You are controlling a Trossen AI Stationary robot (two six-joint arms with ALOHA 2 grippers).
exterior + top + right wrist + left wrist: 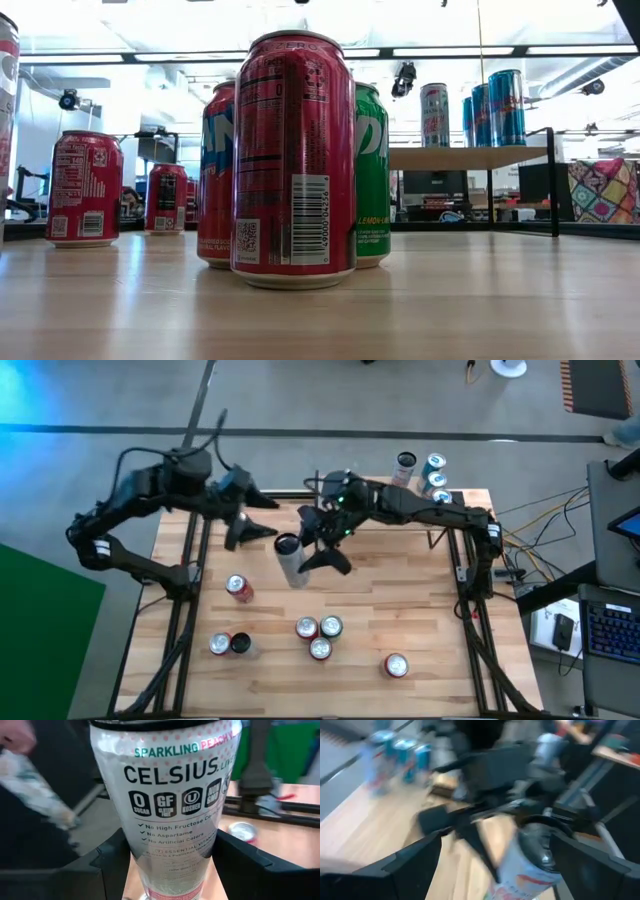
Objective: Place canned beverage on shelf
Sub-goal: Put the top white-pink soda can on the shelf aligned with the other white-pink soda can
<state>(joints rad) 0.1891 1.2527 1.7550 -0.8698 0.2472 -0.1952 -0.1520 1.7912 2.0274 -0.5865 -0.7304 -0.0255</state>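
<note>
Tabletop: can in right claw

The tall can is silver-white with black letters, a green word, a pink word and small pink dots near its dark top. The claws of both arms are black: the right claw and the left claw. The bench is light wood in narrow strips (butcher-block pattern). The front can is dark red with a white barcode patch; behind it stand a green can and a red can with a blue band. The shelf is pale wood, and the cans on it are blue and silver.
</note>
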